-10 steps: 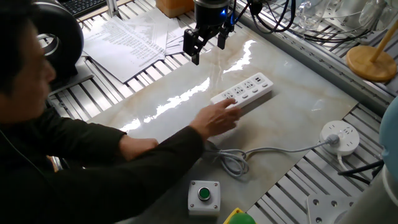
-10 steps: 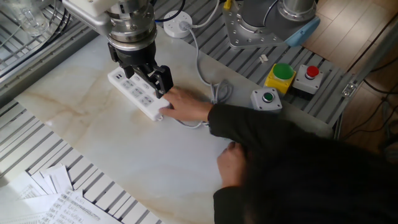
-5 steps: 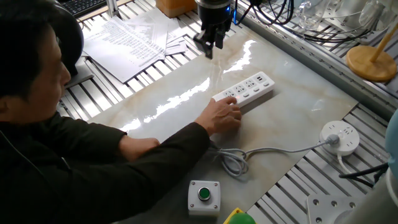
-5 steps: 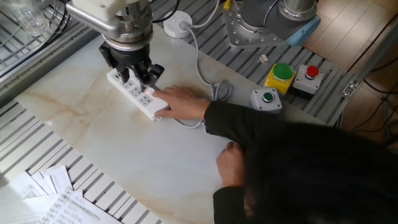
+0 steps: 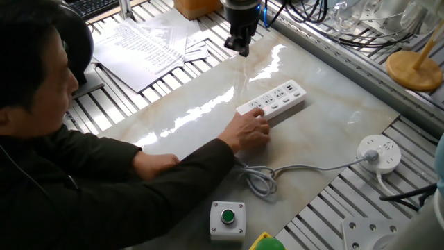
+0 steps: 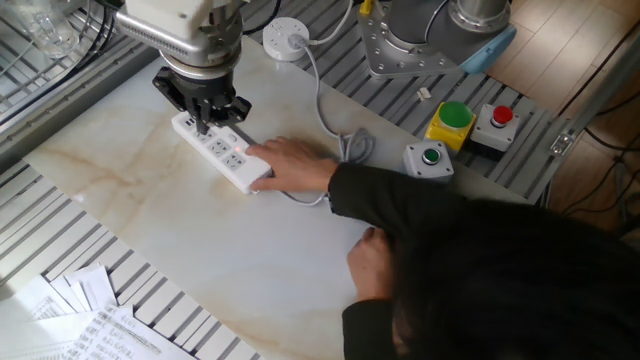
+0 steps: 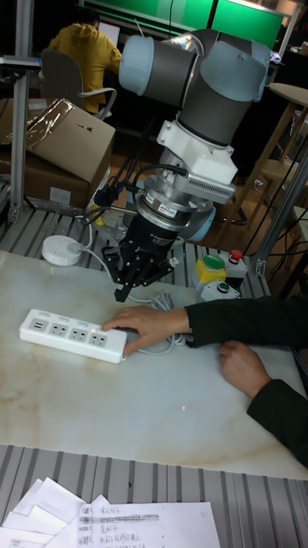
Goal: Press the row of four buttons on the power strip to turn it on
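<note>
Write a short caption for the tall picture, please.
A robot arm's claw hovers above a white power strip on a marble-look table while a person's hand rests on the strip's cable end.

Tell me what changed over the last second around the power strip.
The gripper turned about its axis, so in one fixed view its fingers no longer look spread, and it shifted slightly along the power strip, away from the person's hand. It took hold of nothing. The strip, the hand resting on its cable end and the round socket puck stayed put.
</note>
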Robot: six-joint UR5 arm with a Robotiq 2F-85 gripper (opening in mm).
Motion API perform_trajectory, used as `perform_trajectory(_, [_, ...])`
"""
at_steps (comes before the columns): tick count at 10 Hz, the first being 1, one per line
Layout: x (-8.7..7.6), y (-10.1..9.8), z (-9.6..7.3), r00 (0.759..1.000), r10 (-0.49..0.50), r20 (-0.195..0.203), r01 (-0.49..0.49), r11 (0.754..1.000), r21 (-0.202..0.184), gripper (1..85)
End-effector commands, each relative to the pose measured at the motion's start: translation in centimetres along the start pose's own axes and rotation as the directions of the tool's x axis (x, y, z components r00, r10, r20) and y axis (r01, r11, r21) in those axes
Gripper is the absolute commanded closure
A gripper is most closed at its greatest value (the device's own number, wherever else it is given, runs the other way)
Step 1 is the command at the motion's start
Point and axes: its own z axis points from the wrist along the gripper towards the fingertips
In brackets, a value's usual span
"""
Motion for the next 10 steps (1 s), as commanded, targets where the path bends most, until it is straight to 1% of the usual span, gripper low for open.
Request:
perform_trajectory(1, [0.7,-1.1,0.0,0.998,-0.065,-0.009,0.065,0.997,0.033,84.7])
perform_trajectory(4, [1.4,-1.6,0.3,0.996,-0.087,0.001,0.087,0.995,0.043,84.7])
perform_trajectory(5, [1.6,-1.5,0.5,0.996,-0.090,0.008,0.089,0.995,0.036,84.7])
perform_trajectory(6, [1.9,-0.5,0.8,0.996,-0.084,0.017,0.084,0.996,-0.002,84.7])
perform_trajectory(9, [1.8,-1.3,0.5,0.994,-0.107,0.005,0.107,0.994,0.026,84.7])
perform_trajectory(10, [1.6,-1.4,0.3,0.994,-0.112,0.002,0.112,0.993,0.030,84.7])
